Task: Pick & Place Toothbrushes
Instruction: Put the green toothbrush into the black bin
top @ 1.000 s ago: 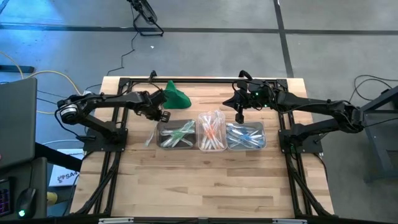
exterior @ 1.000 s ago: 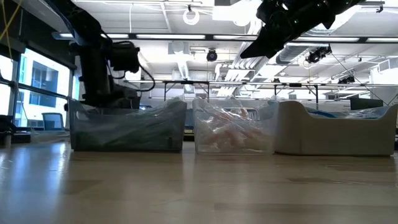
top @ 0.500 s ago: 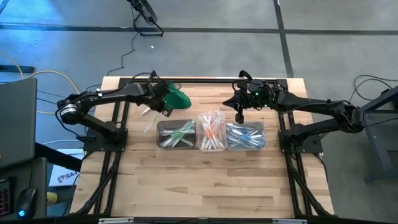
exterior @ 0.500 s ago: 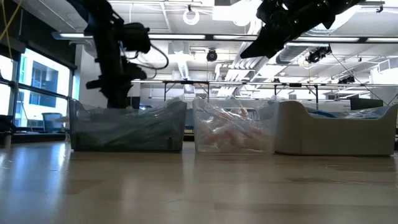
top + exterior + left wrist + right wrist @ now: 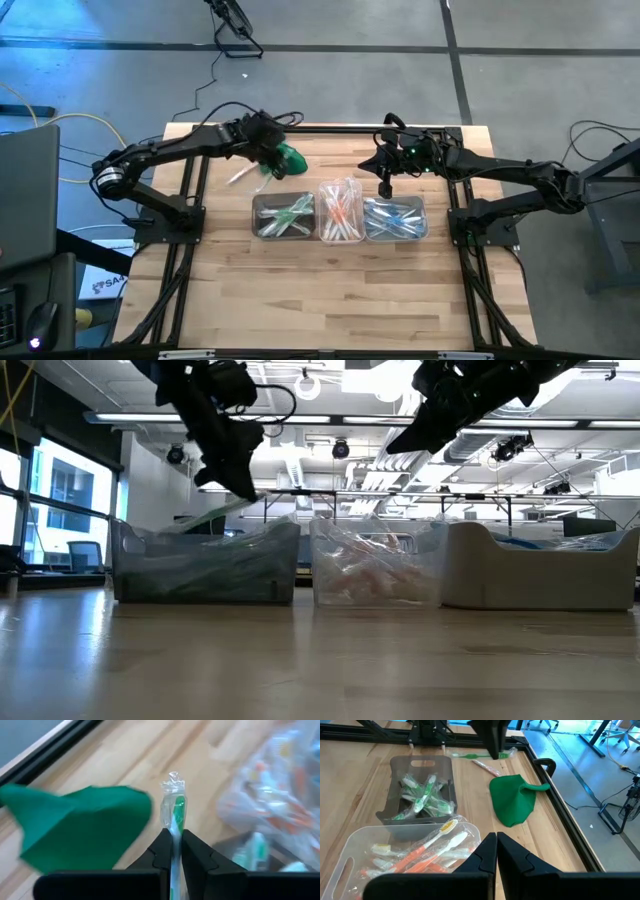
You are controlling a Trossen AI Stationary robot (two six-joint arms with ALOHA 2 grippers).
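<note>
Three tubs [image 5: 341,218] side by side mid-table hold toothbrushes [image 5: 286,214]; cloth lump [image 5: 289,157] behind the leftmost.

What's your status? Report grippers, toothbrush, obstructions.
Left gripper airborne by the green cloth, shut on a wrapped green toothbrush. Right gripper shut, empty, hovering above the tubs. Nothing blocking the tubs.

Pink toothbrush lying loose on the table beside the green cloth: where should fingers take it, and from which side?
Mid-handle of the pink toothbrush, from straight above, fingers across its thin width: it lies flat on the table, with one end at the green cloth's edge.
</note>
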